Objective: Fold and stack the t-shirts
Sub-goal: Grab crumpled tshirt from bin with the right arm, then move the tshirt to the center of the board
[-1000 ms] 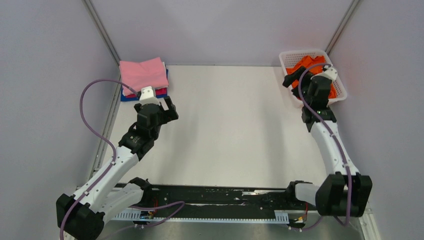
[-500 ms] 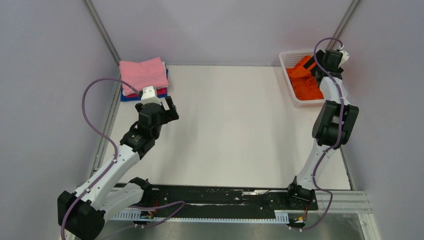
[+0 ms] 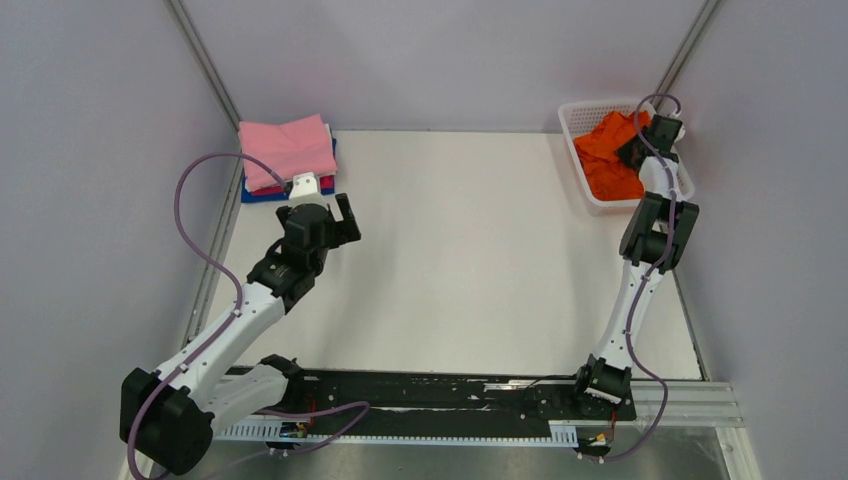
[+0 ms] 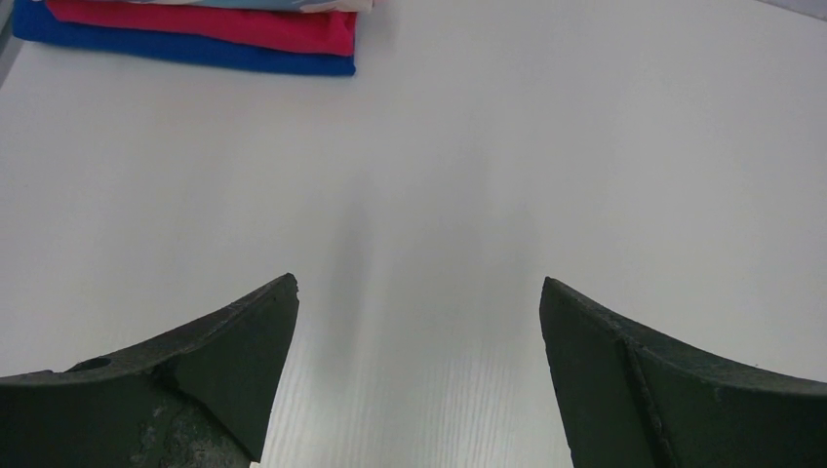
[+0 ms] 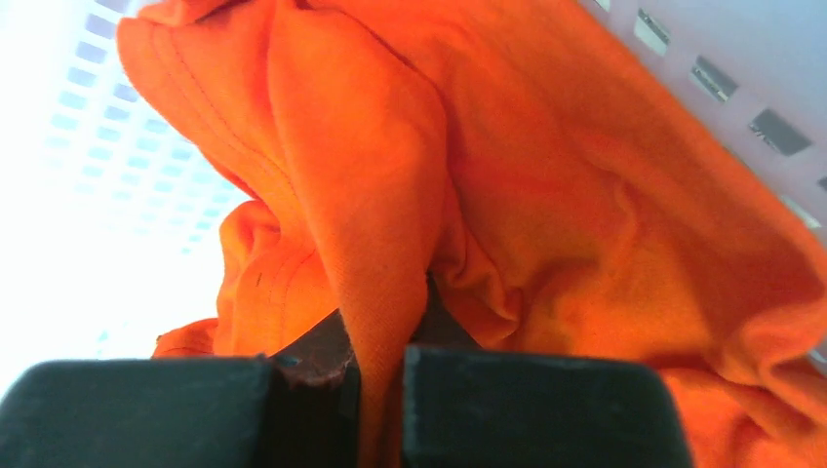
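Observation:
A crumpled orange t-shirt [image 3: 608,152] lies in the white mesh basket [image 3: 593,107] at the back right. My right gripper [image 3: 634,150] reaches into the basket and is shut on a fold of the orange t-shirt [image 5: 380,253], the cloth pinched between its jaws. At the back left sits a stack of folded t-shirts [image 3: 287,150], pink on top, with magenta [image 4: 215,24] and blue [image 4: 185,51] layers below. My left gripper [image 3: 330,222] hovers over the table just in front of that stack, open and holding nothing [image 4: 419,322].
White table [image 3: 460,250] between grey walls, with metal frame posts at the back corners. The basket wall [image 5: 722,78] stands close on the right of the right gripper. A black rail runs along the near edge [image 3: 430,395].
The right arm swung from beside the basket to reach into it from the right, and its gripper closed on the orange t-shirt. The left arm has barely shifted.

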Controlling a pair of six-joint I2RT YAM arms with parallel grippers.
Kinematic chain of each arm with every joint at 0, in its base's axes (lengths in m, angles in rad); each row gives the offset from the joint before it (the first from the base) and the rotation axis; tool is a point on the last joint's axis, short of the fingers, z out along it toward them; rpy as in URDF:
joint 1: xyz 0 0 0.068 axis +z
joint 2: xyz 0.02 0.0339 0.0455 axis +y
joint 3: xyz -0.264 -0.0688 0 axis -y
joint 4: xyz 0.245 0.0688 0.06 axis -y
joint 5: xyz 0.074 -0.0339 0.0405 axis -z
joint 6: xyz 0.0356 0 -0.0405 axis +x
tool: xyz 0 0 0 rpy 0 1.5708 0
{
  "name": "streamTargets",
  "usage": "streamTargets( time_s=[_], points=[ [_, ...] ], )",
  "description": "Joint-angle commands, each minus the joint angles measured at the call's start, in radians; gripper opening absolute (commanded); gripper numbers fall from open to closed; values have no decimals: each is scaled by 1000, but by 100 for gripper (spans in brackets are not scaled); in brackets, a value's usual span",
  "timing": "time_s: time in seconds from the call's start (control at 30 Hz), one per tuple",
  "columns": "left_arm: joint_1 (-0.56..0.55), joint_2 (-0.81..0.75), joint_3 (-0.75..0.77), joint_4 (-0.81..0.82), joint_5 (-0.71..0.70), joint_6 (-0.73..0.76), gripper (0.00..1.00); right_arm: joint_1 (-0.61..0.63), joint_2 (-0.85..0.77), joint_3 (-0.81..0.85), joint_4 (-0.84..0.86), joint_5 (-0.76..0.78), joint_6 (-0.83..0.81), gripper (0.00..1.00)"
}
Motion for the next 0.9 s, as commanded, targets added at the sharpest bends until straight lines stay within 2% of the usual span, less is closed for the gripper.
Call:
streamTargets(
  time_s=[0.0, 0.1, 0.27, 0.5, 0.73, 0.87],
  points=[
    [0, 1, 36, 24, -4, -1, 100, 1, -157, 53, 79, -21, -51, 0],
    [0, -19, 26, 22, -19, -15, 100, 1, -260, 39, 85, -51, -101, 0],
    [0, -61, -8, 56, 20, -8, 100, 7, -443, -15, 96, -193, -143, 0],
    [0, -67, -7, 44, 36, -15, 100, 85, -682, -86, 153, -394, -146, 0],
    [0, -101, -20, 38, 27, -28, 100, 315, -797, 31, 178, -452, -193, 0],
    [0, -125, -30, 28, 2, -40, 100, 450, -828, 68, 193, -516, -162, 0]
  ],
)
